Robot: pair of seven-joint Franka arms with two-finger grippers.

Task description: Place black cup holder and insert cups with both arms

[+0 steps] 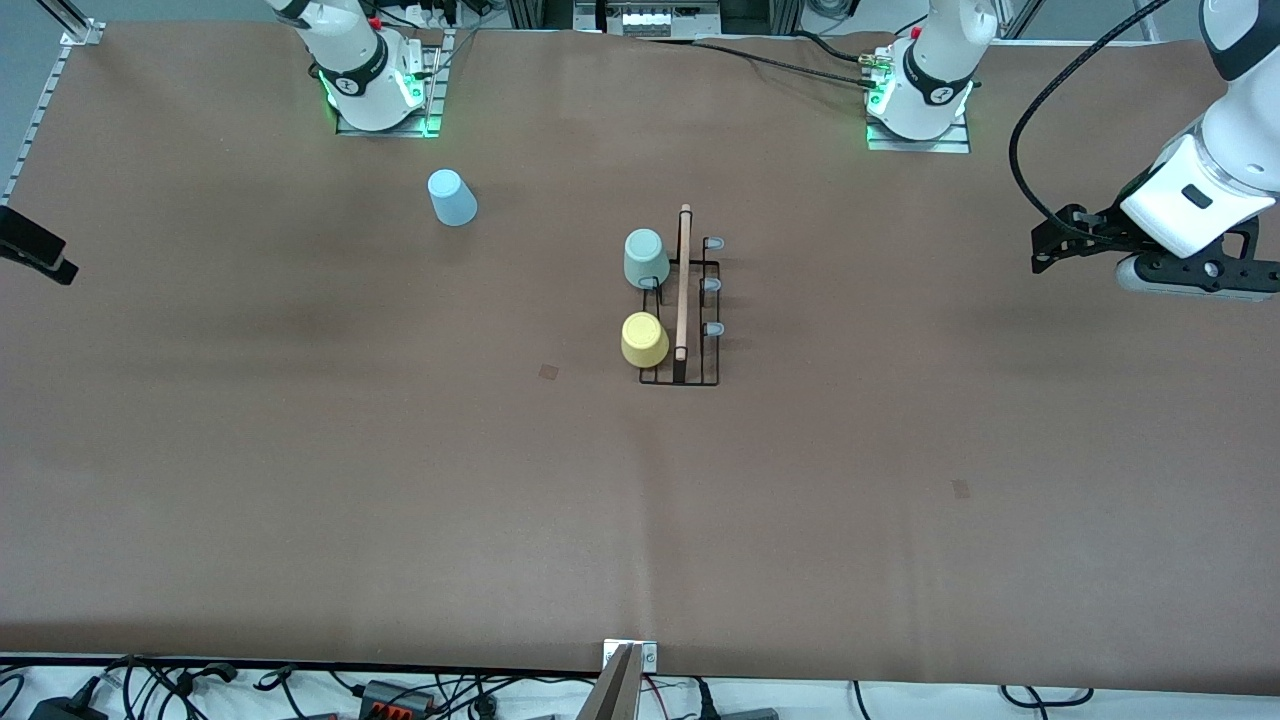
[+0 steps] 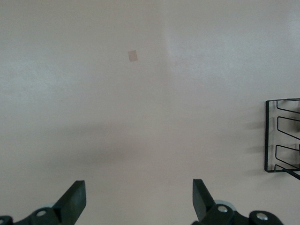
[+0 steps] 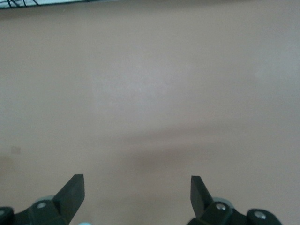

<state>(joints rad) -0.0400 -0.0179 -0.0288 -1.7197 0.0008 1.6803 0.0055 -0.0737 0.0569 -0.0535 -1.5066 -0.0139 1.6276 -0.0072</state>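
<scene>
The black cup holder [image 1: 700, 381] stands at the table's middle, with its wooden rod [image 1: 684, 285] on top. A pale green cup [image 1: 643, 258] and a yellow cup [image 1: 645, 340] sit upside down on pegs on its side toward the right arm's end. Three grey-blue pegs [image 1: 712, 286] on its side toward the left arm's end are bare. A light blue cup [image 1: 452, 197] stands upside down on the table near the right arm's base. My left gripper [image 1: 1045, 247] [image 2: 139, 197] is open and empty over the left arm's end of the table; the holder's base [image 2: 281, 136] shows at that view's edge. My right gripper [image 3: 137, 192] is open and empty above bare table, its black fingers just showing at the front view's edge.
A small tape patch [image 1: 549, 371] lies beside the holder, toward the right arm's end; another [image 1: 961, 488] lies nearer the front camera toward the left arm's end.
</scene>
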